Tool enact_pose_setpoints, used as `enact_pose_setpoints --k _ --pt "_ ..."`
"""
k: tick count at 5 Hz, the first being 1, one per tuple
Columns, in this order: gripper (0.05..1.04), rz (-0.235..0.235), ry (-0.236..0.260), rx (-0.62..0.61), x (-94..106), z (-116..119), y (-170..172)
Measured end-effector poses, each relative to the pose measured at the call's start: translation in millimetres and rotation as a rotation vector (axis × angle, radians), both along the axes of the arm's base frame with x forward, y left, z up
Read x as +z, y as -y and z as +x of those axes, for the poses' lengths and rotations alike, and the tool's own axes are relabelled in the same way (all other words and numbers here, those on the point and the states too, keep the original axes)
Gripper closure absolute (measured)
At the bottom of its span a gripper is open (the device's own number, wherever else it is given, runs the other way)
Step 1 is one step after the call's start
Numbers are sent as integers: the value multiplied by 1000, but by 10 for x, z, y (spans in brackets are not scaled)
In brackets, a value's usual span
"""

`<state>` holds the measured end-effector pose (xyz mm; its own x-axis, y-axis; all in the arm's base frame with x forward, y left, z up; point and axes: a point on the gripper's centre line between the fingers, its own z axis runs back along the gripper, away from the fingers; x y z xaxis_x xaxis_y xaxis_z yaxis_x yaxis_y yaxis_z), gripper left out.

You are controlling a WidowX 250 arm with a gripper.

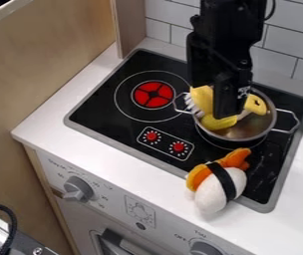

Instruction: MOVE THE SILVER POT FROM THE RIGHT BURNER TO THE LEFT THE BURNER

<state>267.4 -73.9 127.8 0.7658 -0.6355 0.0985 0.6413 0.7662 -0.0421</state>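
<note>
Pot (252, 128) of silver metal, at the right burner (214, 143), lies just below the claw (228, 108), which hangs over the side nearer the red left burner (153, 94) (apart or together, I cannot tell, nor whether it touches the pot). Beside the claw, yellow things (217, 122) sit in the pot; farther out, a plush sushi (215, 188) lies partly over the stovetop's front edge (155, 160).

From my remote post, I see a round silver metal pot (248, 131) with two looped wire handles, upright over the black, white-ringed right burner (218, 142), beside the red, four-segment left burner (143, 96).
</note>
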Motion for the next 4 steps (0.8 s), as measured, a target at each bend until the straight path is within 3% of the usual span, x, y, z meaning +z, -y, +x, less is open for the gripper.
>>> enact_pose_setpoints --k 3,4 --pt "84 7 -46 55 -104 -43 263" --pt "84 -2 -31 82 -48 6 467"
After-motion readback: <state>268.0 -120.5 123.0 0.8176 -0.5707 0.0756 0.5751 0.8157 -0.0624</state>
